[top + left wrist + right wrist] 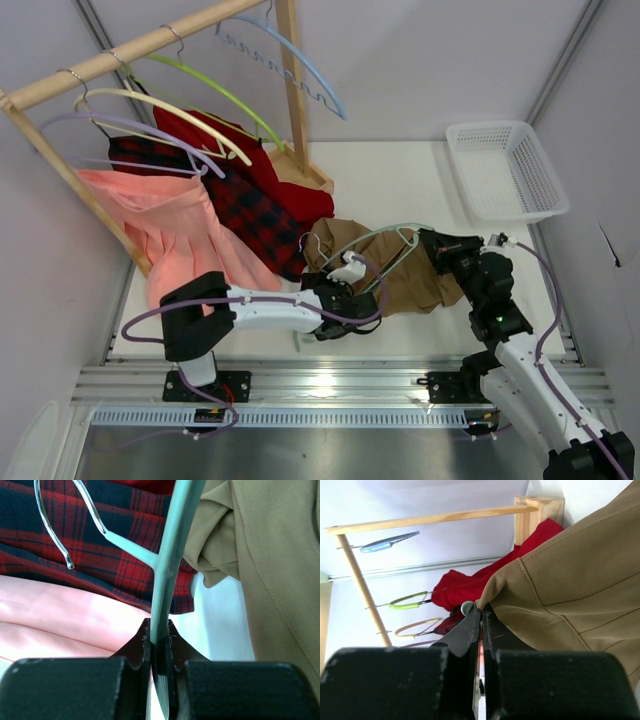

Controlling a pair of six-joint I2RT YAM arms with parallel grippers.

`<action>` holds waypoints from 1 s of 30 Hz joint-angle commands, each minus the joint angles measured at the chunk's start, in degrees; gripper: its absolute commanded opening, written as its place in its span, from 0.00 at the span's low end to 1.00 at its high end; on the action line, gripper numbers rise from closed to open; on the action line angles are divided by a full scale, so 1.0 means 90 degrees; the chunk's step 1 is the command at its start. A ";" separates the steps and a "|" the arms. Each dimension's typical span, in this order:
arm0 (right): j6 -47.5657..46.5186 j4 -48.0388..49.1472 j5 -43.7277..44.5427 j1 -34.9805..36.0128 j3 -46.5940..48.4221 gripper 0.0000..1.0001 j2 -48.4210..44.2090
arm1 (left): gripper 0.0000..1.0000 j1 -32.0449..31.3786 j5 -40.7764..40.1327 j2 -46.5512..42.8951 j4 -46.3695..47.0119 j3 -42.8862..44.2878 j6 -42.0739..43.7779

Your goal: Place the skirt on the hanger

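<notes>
I am partway through threading: the hanger [167,555] is gripped and the skirt [400,285] is being worked onto it, but it is not yet hung. The left jaws are clenched on the hanger's slim main bar, just below where the neck branches off to the silver wire hook [55,530]. The right jaws are pressed together at the skirt's hem corner and, as far as I can judge, pinch that edge. The hanger's rounded tip sits just beside them.

The skirt lies crumpled on the table [400,170], in front of the wooden rack [120,58], between the two arms. The hanger's arch lies across its upper part. It is touching the red-and-black plaid skirt [125,555] on its left.

Next, I reckon, the right arm [520,350] must draw the pinched edge over the hanger's end while the left arm [260,305] holds the bar steady.

The skirt is soft khaki cloth with stitched seams, and it folds into loose heaps, so it may slip. The hanger is thin, smooth, pale sage plastic, likely springy under a sideways pull. A salmon-pink skirt [60,625] hangs beside the plaid.
</notes>
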 commanded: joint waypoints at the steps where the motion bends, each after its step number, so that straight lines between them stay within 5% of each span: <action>1: -0.0332 0.1403 -0.0328 -0.0114 0.0684 0.00 0.0097 | 0.00 -0.0105 0.0254 0.0367 -0.1046 -0.0054 0.0378; 6: -0.2333 0.0515 -0.1297 0.0159 0.1544 0.00 0.0479 | 0.00 -0.0037 0.0429 0.0368 -0.1115 0.0171 0.0515; 10: -0.4119 -0.0782 -0.0548 0.0667 0.1993 0.00 0.0255 | 0.00 0.0148 0.0663 0.0075 -0.1018 0.0142 0.0544; 14: -0.4844 -0.1360 -0.0331 0.0833 0.2111 0.00 -0.0048 | 0.00 0.0285 0.0947 -0.0384 -0.0619 0.0044 0.0895; 24: -0.5364 -0.0639 -0.0721 0.0863 0.1653 0.00 -0.0468 | 0.00 0.0500 0.0938 -0.0482 -0.0802 0.0161 0.1004; 30: -0.4507 -0.0765 0.0390 0.0853 0.1672 0.00 -0.0888 | 0.00 0.0481 0.0685 -0.0394 -0.0998 0.0064 0.0858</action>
